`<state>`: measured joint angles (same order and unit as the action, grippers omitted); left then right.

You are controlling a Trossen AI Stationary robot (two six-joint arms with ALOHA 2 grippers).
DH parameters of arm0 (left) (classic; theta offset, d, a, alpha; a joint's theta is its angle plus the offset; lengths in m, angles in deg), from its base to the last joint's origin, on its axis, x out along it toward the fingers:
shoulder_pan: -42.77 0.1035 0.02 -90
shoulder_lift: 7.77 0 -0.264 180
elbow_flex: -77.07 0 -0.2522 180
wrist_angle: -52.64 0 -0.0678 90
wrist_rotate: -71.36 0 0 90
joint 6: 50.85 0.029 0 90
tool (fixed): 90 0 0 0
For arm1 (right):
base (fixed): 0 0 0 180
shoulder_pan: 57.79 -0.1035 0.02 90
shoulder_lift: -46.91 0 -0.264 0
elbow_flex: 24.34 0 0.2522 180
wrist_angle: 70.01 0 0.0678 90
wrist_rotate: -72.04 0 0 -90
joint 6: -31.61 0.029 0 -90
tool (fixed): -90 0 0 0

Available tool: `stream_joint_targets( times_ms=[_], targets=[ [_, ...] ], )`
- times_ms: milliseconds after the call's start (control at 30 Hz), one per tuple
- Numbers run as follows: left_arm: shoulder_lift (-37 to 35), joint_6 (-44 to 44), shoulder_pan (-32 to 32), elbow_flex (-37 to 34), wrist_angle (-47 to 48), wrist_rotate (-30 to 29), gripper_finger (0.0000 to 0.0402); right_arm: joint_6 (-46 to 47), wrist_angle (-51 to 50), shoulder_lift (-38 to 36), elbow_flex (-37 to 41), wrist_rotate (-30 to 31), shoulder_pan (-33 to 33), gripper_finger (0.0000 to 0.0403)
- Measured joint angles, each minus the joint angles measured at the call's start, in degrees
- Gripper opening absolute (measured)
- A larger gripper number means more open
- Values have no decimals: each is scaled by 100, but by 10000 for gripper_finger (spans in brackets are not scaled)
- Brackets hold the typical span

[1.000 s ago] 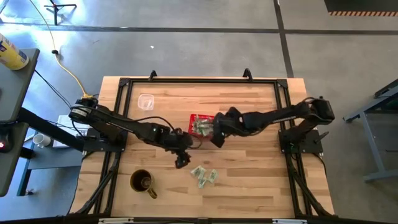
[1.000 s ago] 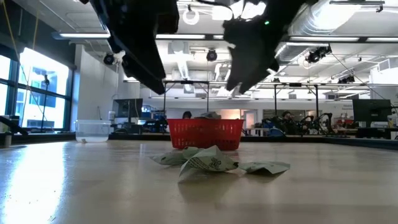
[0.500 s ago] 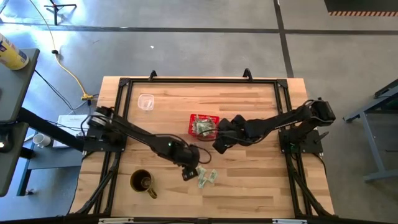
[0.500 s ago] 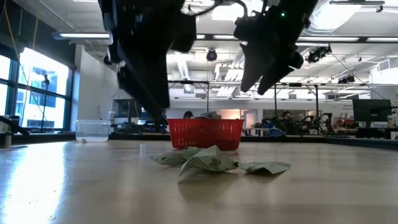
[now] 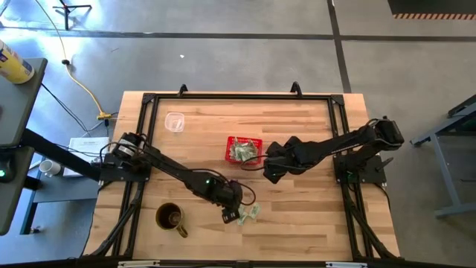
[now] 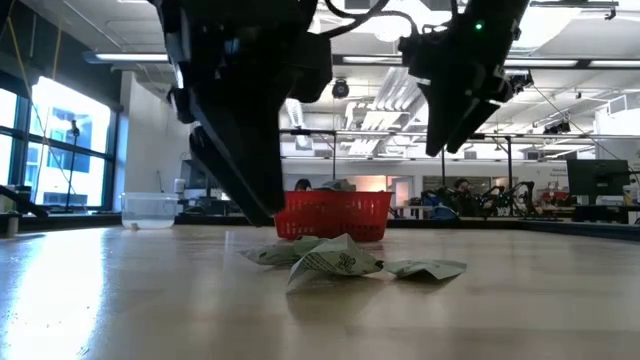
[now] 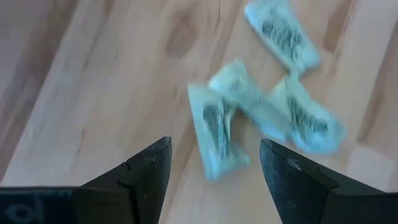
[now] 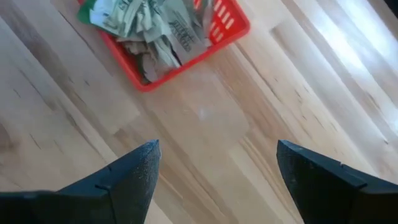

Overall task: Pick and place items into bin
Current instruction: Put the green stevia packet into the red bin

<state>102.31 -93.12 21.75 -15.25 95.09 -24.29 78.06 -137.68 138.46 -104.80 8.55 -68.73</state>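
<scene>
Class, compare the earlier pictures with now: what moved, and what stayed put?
The left gripper travelled to the loose packets, open above them. The right gripper drew back from the red basket, open and empty. Packets, basket, mug and cup stayed put.

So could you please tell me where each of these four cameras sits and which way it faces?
High: overhead, looking straight down; both arms, red basket.
Low: table height, level; arms overhead, basket, loose packets.
Left wrist: down past open jaws at packets.
Right wrist: down past open jaws at basket.
Every view shows packets.
</scene>
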Motion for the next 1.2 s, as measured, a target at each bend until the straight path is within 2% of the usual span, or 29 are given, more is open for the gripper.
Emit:
stream_joint_targets(
  times_ms=[100,300,467,600,700,767,833,867,967,1067,1200],
  targets=[
    [135,192,-2,-2,-66,-255,276,2,-80,-74,0,58,0,312],
    [509,311,-1,33,-246,-38,275,10,-109,-98,0,49,2,312],
    [581,524,-42,35,-117,-224,265,9,-179,-103,0,76,4,312],
    [587,1034,-52,33,7,-574,209,71,-276,-103,0,335,7,312],
    [590,1466,-12,29,261,-923,141,355,-515,-103,0,513,7,312],
    [590,1783,65,28,363,-944,91,539,-683,-106,1,513,-23,312],
    [549,2118,164,27,439,-760,40,633,-843,-121,0,519,-84,312],
    [506,2228,230,20,499,-603,27,681,-923,-124,0,534,-119,312],
    [301,2278,484,-8,601,19,32,831,-1268,-124,2,567,-212,312],
    [-84,2458,756,-79,836,385,50,879,-1494,-124,0,753,-356,312],
    [-883,2631,1272,-15,875,554,24,1186,-1810,-204,9,1071,-621,306]
  ],
)
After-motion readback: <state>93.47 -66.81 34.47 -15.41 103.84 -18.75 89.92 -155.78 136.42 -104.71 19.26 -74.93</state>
